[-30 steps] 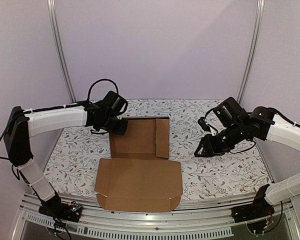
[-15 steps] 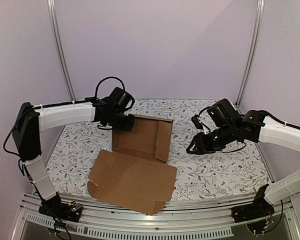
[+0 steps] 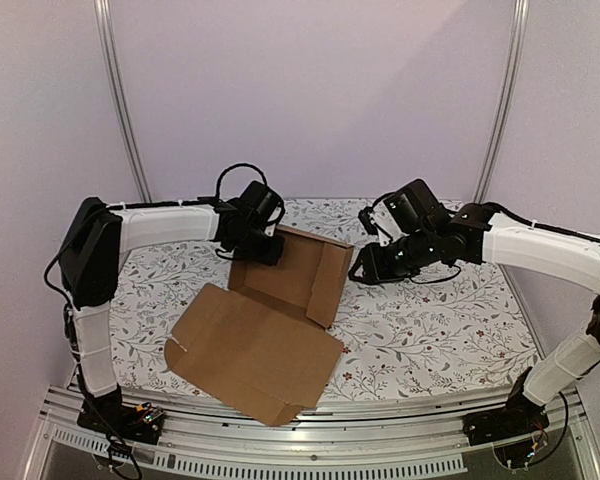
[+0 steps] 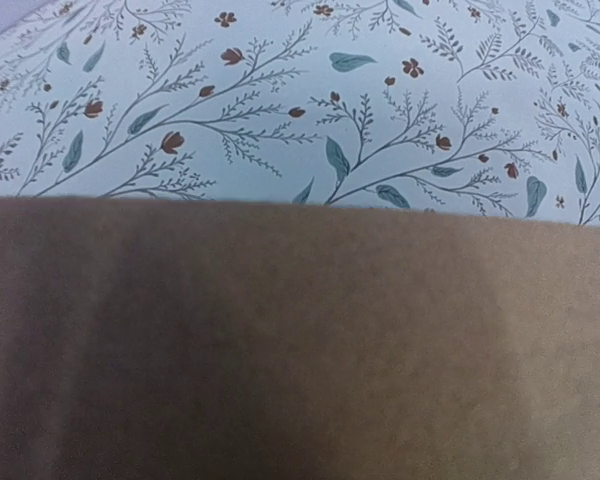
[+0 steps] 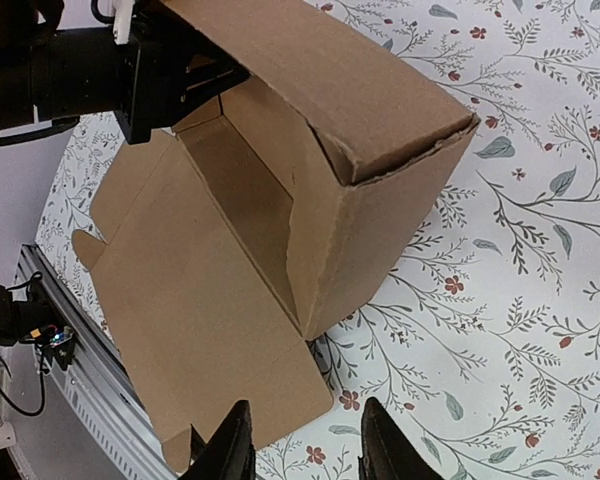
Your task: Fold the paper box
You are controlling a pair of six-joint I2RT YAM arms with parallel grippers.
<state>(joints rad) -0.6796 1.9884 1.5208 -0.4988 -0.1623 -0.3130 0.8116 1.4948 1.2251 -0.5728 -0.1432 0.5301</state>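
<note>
The paper box (image 3: 280, 275) is brown cardboard, a shallow tray with raised walls and a wide flat lid flap (image 3: 250, 350) lying toward the front edge. It sits turned at an angle on the floral table. My left gripper (image 3: 263, 245) is at the box's back left wall and shut on it (image 5: 165, 75). In the left wrist view cardboard (image 4: 300, 350) fills the lower half and hides the fingers. My right gripper (image 3: 365, 268) hovers just right of the box's right wall, open, with nothing between its fingers (image 5: 305, 445). The box's near corner (image 5: 380, 190) lies ahead of it.
The floral tablecloth (image 3: 430, 330) covers the table to the right of the box. A metal rail (image 3: 310, 440) runs along the front edge, and the lid flap's corner reaches close to it. Upright frame posts (image 3: 120, 100) stand at the back corners.
My left gripper has swung right and dragged the box, which has turned so the lid flap angles left toward the front edge. My right gripper has moved left, close to the box's right wall.
</note>
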